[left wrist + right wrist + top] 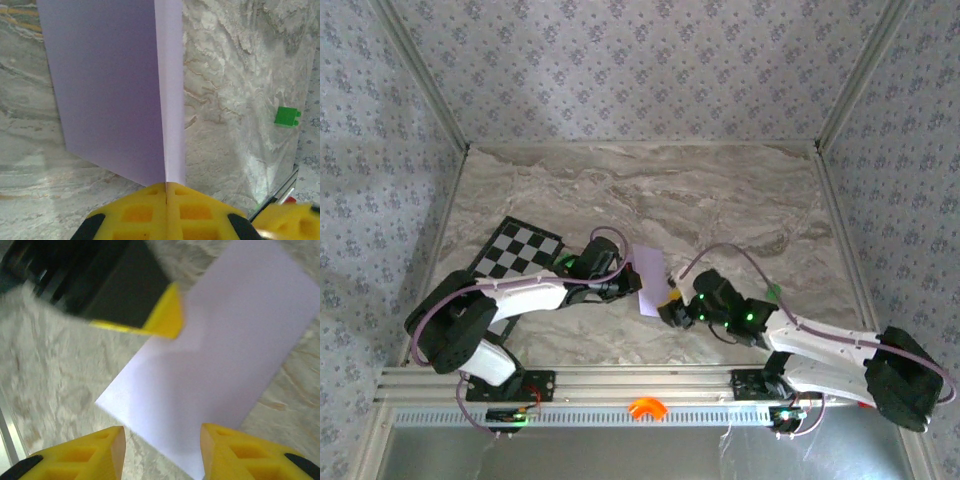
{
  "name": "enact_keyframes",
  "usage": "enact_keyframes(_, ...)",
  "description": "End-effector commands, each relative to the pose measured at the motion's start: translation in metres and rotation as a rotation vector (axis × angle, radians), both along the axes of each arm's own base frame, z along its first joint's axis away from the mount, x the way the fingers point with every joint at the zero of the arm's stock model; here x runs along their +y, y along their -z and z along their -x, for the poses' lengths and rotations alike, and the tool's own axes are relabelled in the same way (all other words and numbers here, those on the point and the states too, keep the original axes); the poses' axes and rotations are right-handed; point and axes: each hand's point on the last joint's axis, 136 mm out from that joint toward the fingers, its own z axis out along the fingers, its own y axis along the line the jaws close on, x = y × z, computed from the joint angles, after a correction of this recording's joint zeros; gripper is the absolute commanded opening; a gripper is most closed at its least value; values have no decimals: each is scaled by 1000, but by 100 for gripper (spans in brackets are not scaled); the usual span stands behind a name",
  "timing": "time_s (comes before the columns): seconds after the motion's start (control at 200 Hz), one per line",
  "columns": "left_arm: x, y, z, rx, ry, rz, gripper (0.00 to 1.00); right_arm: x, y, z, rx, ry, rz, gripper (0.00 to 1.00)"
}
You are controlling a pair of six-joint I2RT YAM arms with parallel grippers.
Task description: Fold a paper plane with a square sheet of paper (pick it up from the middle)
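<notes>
**A:** How far along are you?

**B:** Early, I'd judge. Your thin, pale lilac square sheet of paper (110, 85) is now a narrower creased rectangle, seemingly folded once. No nose point or wings show, so most folds remain.

**A:** Where is it?

**B:** Mid-worktop (670, 190), between the arms. Your left tool (166, 192) has its yellow fingers clamped together on the sheet's near edge. Your right tool (162, 440) hovers just beside it, jaws apart, holding nothing.

**A:** Anything in your way?

**B:** The black-and-white checkered board (520, 250) lies left. The tiny green block (287, 116) sits right, apart from the sheet. Neither obstructs you, but the tools sit close; watch for a bump.
</notes>
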Motion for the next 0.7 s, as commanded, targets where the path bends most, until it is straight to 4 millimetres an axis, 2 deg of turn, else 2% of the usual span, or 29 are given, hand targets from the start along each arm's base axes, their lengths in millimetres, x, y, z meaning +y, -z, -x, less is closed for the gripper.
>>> enact_keyframes(0.0, -4, -3, 3, 23, 5, 1, 3, -5, 3, -8, -237, 8, 166, 46)
enact_keyframes(0.18, -4, -3, 2, 25, 3, 3, 3, 13, 6, 5, -376, -36, 241, 50)
enact_keyframes(0.335, -6, -3, 2, 23, 5, 5, 3, 27, 8, 2, -438, -15, 266, 54)
enact_keyframes(0.51, -5, 0, 5, 27, 7, -2, 3, 39, 20, -2, -433, 11, 259, 55)
enact_keyframes(0.695, -5, 1, 6, 26, 8, -4, 3, 45, 28, -7, -477, 43, 319, 55)
